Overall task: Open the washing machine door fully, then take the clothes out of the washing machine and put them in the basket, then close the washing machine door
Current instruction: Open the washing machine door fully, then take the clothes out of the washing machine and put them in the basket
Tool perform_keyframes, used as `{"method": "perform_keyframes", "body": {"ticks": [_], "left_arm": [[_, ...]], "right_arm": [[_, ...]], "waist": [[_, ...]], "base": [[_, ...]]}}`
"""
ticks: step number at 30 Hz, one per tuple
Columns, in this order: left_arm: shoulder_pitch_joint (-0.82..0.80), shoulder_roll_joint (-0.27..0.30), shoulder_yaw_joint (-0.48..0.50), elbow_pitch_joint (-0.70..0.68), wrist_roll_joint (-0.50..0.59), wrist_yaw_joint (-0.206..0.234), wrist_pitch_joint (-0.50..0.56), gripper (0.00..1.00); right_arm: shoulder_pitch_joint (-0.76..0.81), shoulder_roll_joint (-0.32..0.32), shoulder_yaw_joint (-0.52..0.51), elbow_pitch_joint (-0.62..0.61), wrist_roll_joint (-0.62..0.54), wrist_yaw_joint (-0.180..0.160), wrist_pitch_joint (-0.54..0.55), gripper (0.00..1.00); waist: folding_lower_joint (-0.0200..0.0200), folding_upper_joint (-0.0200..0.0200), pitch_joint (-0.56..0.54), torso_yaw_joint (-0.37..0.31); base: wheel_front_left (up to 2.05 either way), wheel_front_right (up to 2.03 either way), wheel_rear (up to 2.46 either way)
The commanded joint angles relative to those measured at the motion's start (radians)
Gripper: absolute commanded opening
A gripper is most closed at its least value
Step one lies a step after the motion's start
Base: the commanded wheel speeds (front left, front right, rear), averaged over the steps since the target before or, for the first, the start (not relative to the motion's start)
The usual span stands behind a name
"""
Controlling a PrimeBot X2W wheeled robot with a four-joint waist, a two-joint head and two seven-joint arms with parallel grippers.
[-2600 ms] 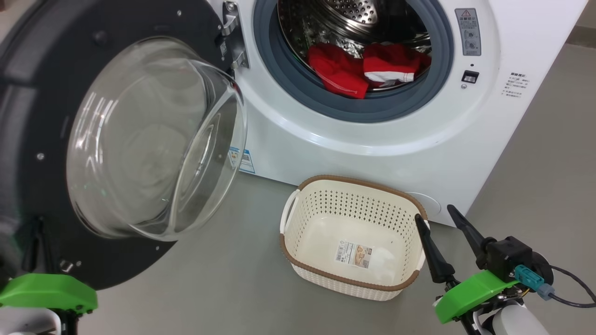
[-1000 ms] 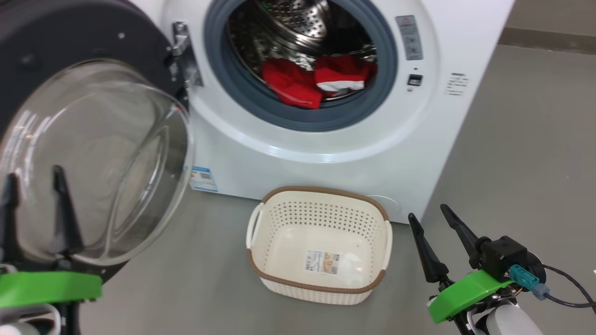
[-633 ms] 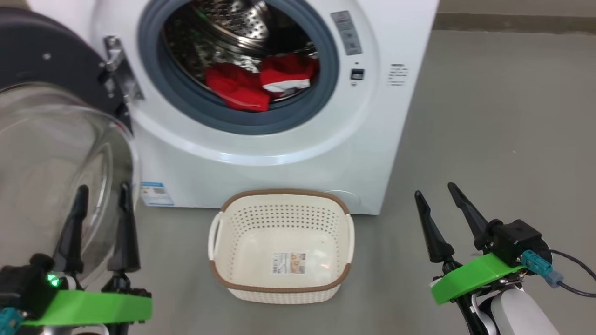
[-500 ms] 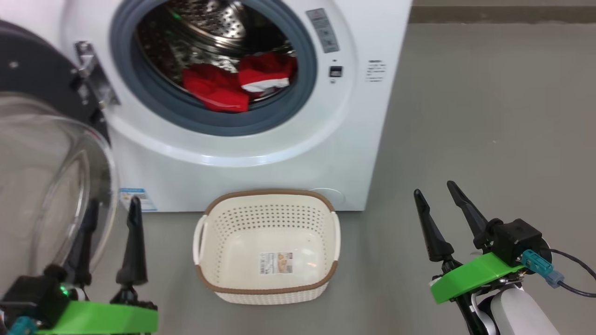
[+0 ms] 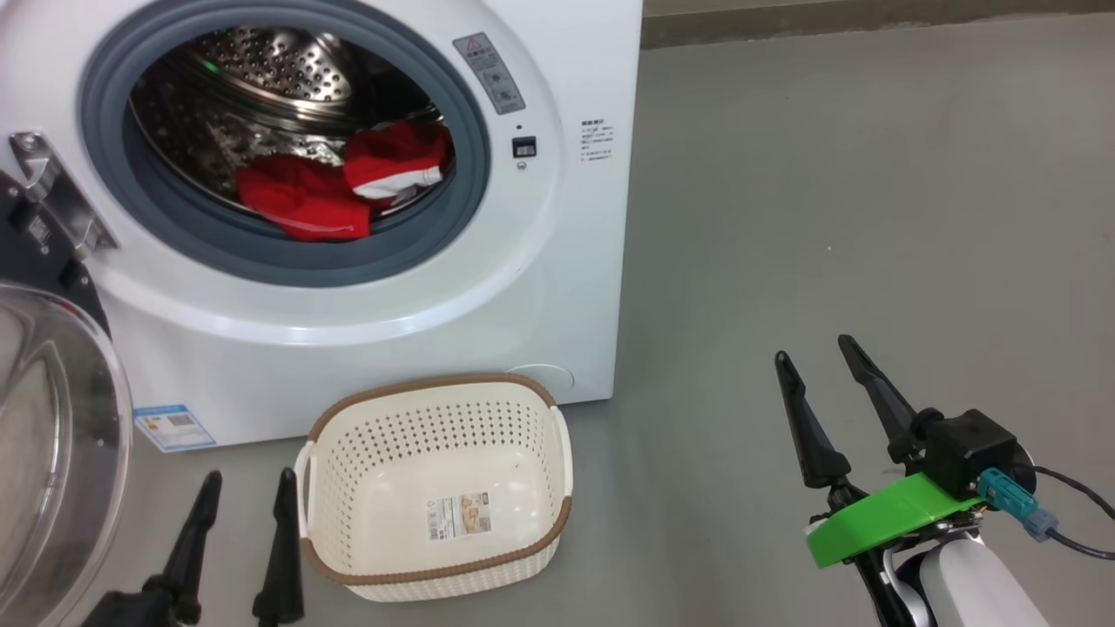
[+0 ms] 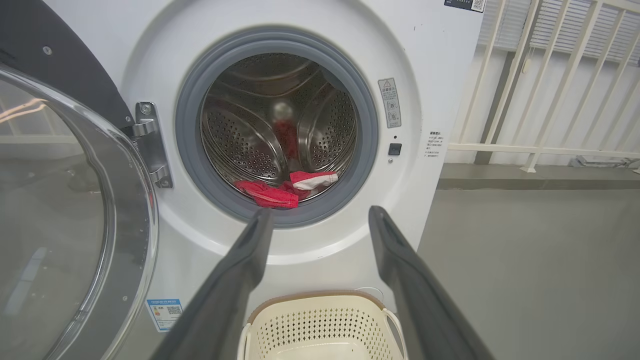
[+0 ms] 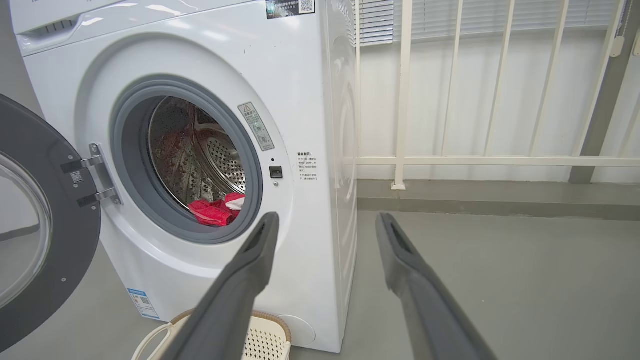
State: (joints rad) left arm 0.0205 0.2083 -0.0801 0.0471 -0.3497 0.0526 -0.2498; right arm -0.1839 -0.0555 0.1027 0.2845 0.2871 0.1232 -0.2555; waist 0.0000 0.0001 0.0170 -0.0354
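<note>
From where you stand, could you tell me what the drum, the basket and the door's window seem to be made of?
Drum: looks like polished steel; shiny, reflective, punched with holes.
Basket: likely matte cream plastic with moulded perforations; the brown rim imitates weave.
Door window: clear and glossy; glass or plastic, I cannot tell.

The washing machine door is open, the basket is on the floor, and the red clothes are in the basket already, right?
No, the basket holds no clothes. The washing machine door is open and the basket is on the floor, but the red clothes lie inside the washing machine, as the head view shows.
</note>
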Motion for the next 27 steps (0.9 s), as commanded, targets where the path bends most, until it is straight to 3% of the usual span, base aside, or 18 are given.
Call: {"method": "perform_keyframes", "body": {"ticks": [1,16,27], "left_arm": [[-0.001,-0.006,0.053,-0.014,0.016,-0.014,-0.012,1.0],[0.064,-0.113,0.193,0.009,0.105,-0.115,-0.012,1.0],[0.06,-0.135,0.236,0.027,0.151,-0.155,-0.012,1.0]], "right_arm": [[-0.005,0.004,0.013,-0.033,-0.022,0.008,-0.006,1.0],[0.03,0.005,0.022,-0.039,-0.054,0.008,-0.006,1.0],[0.034,0.005,0.021,-0.036,-0.051,0.008,-0.006,1.0]], "waist": [[0.0,-0.0001,-0.007,-0.009],[0.0,-0.0001,-0.031,-0.01],[0.0,-0.0001,-0.035,-0.011]], "base": [[0.0,0.0,0.0],[0.0,0.0,0.0],[0.0,0.0,0.0]]}}
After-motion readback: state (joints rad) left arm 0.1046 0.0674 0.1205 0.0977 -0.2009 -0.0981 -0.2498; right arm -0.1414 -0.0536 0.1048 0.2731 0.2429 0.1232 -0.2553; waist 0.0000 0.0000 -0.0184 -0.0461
